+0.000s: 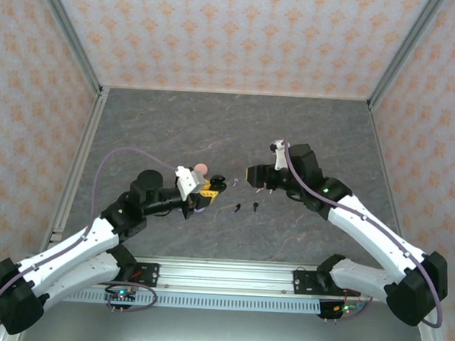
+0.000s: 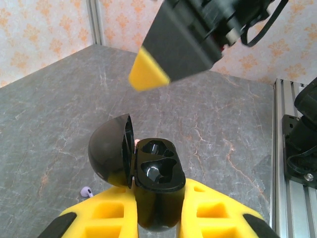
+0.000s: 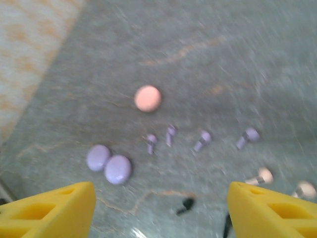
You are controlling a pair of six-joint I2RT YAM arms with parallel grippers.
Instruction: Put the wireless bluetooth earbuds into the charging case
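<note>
Nearest the arm bases, two black earbuds point(image 1: 237, 209) lie loose on the counter point(image 1: 176, 122). The left hand point(image 2: 158, 215) is clenched on the charging case point(image 2: 157, 171), which has its lid up and both wells empty. The right hand point(image 3: 161, 210) hangs released, grasping nothing. Ahead of it lie the lilac earbuds point(image 3: 203, 140), close together. Hazard: a closing finger may flick a neighbouring bud away, or pinch a stem crooked so that it will not seat.
</note>
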